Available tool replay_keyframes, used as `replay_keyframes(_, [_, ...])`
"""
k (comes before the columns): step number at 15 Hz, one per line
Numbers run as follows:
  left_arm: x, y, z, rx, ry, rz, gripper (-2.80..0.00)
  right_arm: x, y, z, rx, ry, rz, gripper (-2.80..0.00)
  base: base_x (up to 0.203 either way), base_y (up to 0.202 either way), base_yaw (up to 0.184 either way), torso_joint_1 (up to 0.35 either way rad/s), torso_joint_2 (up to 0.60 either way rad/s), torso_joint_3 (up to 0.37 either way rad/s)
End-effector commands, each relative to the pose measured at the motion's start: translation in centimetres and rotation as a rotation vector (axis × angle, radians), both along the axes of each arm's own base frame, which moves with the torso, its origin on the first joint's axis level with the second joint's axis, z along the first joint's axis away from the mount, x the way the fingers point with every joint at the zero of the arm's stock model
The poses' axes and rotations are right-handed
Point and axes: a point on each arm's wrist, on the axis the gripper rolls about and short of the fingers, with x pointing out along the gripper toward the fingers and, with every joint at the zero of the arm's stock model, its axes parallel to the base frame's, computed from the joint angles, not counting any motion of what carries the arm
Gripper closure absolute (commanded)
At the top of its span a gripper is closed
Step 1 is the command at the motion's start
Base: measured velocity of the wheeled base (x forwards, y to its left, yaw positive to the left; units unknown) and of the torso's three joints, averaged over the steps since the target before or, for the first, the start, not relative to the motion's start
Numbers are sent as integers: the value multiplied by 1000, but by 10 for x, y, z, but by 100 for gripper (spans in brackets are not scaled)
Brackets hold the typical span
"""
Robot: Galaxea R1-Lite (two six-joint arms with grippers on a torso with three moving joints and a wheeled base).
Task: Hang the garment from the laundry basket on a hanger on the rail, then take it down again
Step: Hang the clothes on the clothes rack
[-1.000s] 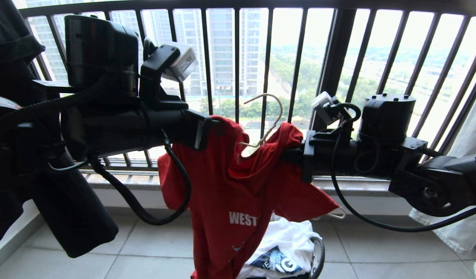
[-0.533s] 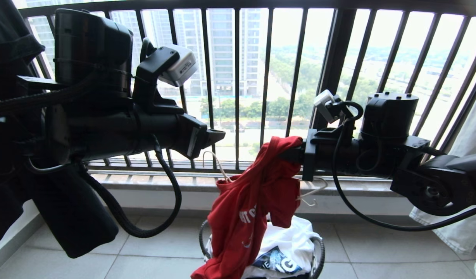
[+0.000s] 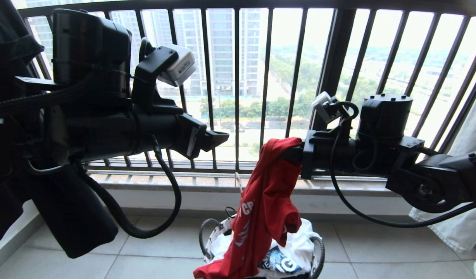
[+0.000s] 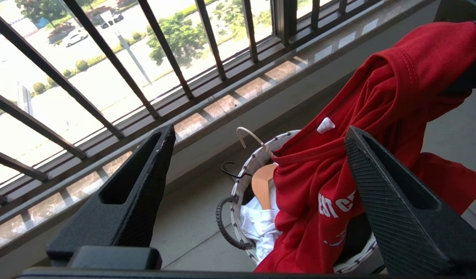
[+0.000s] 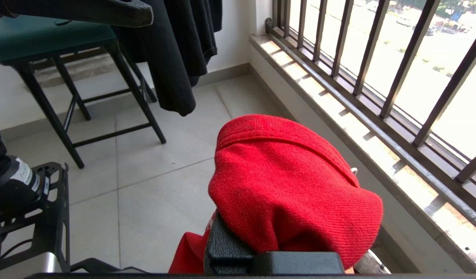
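Where right claw [image 3: 290, 153] grips: red garment [image 3: 267, 209], partial "EST C" lettering (left claw [image 4: 257, 193] wide, empty)

I'm on a high-rise home's laundry balcony: dark barred railing [image 3: 238, 89] facing apartment towers [image 3: 222, 50], pale tiled floor [image 5: 160, 155], hanging black clothes [image 5: 180, 50], a green stool [image 5: 67, 50], a laundry basket [image 4: 242, 182]
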Motion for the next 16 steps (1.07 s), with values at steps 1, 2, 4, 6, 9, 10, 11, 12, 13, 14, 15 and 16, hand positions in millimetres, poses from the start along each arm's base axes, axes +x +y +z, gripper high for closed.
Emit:
replay_keyframes(1, [1,0,-1,1,3,2,-280,3,1,-4,-3,7,5,0,0,0,0,0,0,0])
replay_keyframes(2, [1,0,-1,1,2,2,-280,3,1,-4,-2,6,5,0,0,0,0,0,0,0])
replay_keyframes(4, [1,0,-1,1,3,2,0,2,1,-3,-1,3,5,0,0,0,0,0,0,0])
replay_keyframes(6, [2,-1,-2,-16,18,8,0,2,0,-1,0,0,6,0,0,0,0,0,0,0])
replay_keyframes(9, [10,-6,-12,-110,118,48,0,1,0,0,3,-2,6,0,0,0,0,0,0,0])
replay_keyframes(10, [14,-8,-17,-163,172,74,0,1,0,0,3,-2,6,0,0,0,0,0,0,0])
replay_keyframes(11, [21,-9,-24,-213,231,108,0,1,0,0,3,-2,6,0,0,0,0,0,0,0])
replay_keyframes(12, [31,-12,-36,-250,297,146,0,0,0,1,4,-4,6,0,0,0,0,0,0,0])
replay_keyframes(13, [40,-13,-46,-270,343,179,0,0,0,2,5,-7,6,0,0,0,0,0,0,0])
replay_keyframes(14, [53,-15,-62,-265,390,211,0,-1,-1,2,5,-8,6,0,0,0,0,0,0,0])
replay_keyframes(15, [69,-16,-81,-266,437,240,0,-2,-1,3,6,-9,6,0,0,0,0,0,0,0])
replay_keyframes(16, [85,-15,-98,-285,473,258,0,-1,-1,3,7,-8,5,0,0,0,0,0,0,0])
